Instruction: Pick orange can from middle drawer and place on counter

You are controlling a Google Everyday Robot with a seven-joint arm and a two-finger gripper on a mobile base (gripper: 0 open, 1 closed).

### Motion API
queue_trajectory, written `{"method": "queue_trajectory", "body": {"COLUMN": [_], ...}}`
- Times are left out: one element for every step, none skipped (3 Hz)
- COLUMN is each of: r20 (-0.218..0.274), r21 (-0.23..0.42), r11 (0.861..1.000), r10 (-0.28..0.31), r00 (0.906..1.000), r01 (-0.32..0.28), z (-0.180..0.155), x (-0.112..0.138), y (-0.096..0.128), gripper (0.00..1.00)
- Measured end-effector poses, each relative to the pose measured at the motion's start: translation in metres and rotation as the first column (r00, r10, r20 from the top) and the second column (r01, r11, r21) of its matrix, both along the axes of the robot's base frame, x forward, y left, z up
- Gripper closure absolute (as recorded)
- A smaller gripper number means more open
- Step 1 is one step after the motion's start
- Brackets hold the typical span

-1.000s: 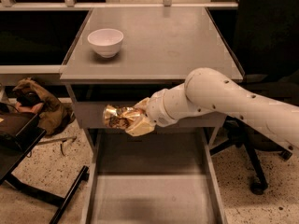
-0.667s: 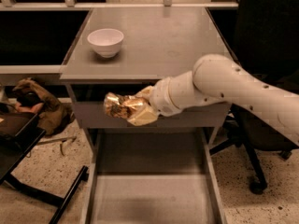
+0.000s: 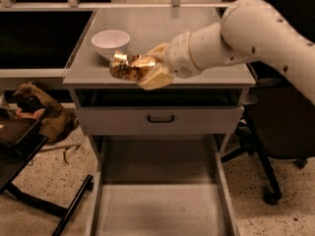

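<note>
My gripper (image 3: 140, 70) is shut on the orange can (image 3: 124, 66), a shiny dented orange-brown can held sideways. It hangs over the front edge of the counter (image 3: 162, 31), just right of the white bowl. The arm reaches in from the upper right. The middle drawer (image 3: 160, 191) is pulled out below, a wide grey tray with a bare flat bottom.
A white bowl (image 3: 110, 42) stands on the counter's left side. A closed drawer front with a black handle (image 3: 161, 118) sits under the counter. A brown bag (image 3: 37, 107) and a black stand (image 3: 29, 151) are at the left, a black office chair (image 3: 280, 141) at the right.
The gripper has lifted the can from in front of the drawer front up to counter height, and moved it slightly toward the bowl.
</note>
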State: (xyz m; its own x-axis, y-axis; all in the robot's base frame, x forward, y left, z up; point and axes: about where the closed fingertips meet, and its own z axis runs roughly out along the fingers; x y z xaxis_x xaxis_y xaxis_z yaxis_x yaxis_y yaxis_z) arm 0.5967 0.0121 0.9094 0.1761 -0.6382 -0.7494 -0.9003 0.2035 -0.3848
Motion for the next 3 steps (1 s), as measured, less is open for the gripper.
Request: {"method": "queue_trajectory", "body": {"r20": [0.043, 0.046, 0.003], "r21": [-0.018, -0.052, -0.087], "r11": [0.999, 0.994, 0.987], "r10": [-0.04, -0.093, -0.135], "r00": [0.9983, 0.9946, 0.9909], "r01": [0.04, 0.095, 0.134], "z": [0.016, 0.01, -0.012], "x": [0.037, 0.078, 0.112], "y": [-0.002, 0.002, 0.006], "gripper": [1.0, 1.0, 1.0]}}
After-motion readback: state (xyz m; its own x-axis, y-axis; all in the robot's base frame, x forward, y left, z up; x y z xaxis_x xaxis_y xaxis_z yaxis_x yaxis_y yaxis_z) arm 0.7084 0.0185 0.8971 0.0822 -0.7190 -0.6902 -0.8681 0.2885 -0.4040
